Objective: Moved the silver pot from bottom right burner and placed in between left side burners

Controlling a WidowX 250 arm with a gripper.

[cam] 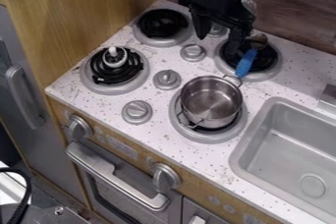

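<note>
Silver pot, one, atop one of four burners; end effector released.

Grey rectangular sink and blue-handled utensil on a speckled white countertop
The utensil lies over the black-coiled rear right burner; round silver knobs stand on the countertop, a small white-and-silver object to their left. Below, a long silver oven handle slants across the front.
</note>
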